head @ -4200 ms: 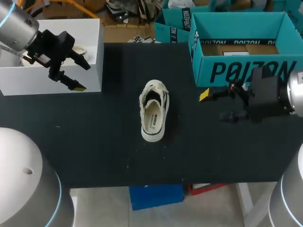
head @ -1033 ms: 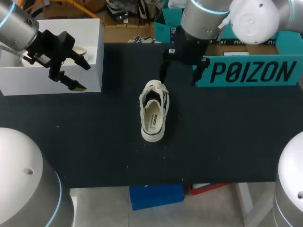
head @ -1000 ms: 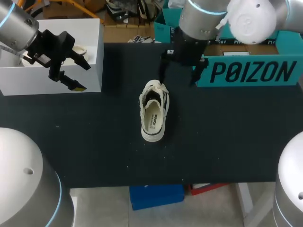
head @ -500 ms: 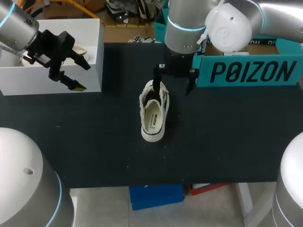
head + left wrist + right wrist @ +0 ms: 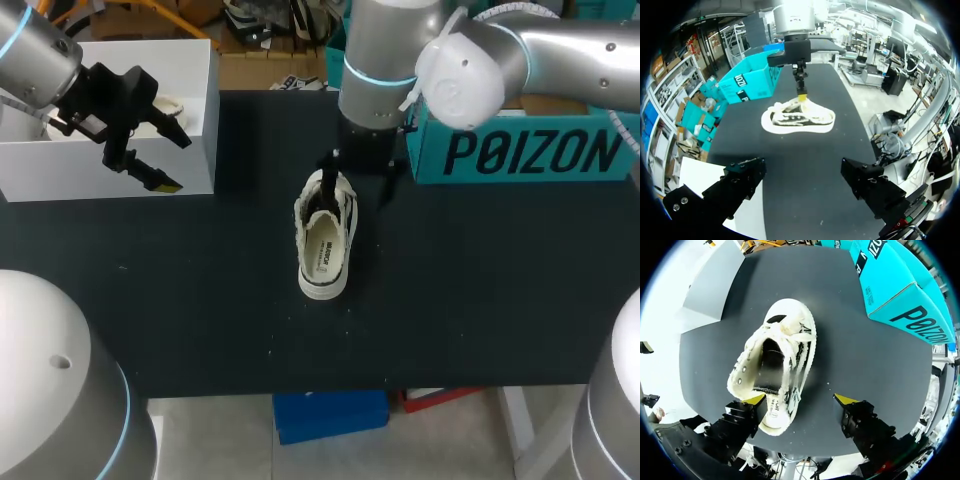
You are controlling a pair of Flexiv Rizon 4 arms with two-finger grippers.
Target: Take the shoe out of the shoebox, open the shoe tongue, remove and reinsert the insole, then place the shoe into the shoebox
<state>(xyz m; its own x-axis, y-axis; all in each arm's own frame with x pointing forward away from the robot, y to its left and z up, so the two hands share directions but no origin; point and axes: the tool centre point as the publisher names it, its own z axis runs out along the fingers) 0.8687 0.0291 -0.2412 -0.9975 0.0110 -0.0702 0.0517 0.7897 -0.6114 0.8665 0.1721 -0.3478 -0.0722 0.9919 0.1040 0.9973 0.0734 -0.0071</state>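
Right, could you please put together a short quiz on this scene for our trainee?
1. True or false: the shoe lies inside the teal box.
2. Which arm's claw is at the shoe? A) left B) right
3. Fill in: the left claw hangs by a ___ box.

Key
1. False: it lies on the table, outside the teal box.
2. B: the right claw, open.
3. White: the white box.

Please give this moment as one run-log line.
shoe: on table, outside shoebox | right hand: open, over shoe | left hand: open, at white box
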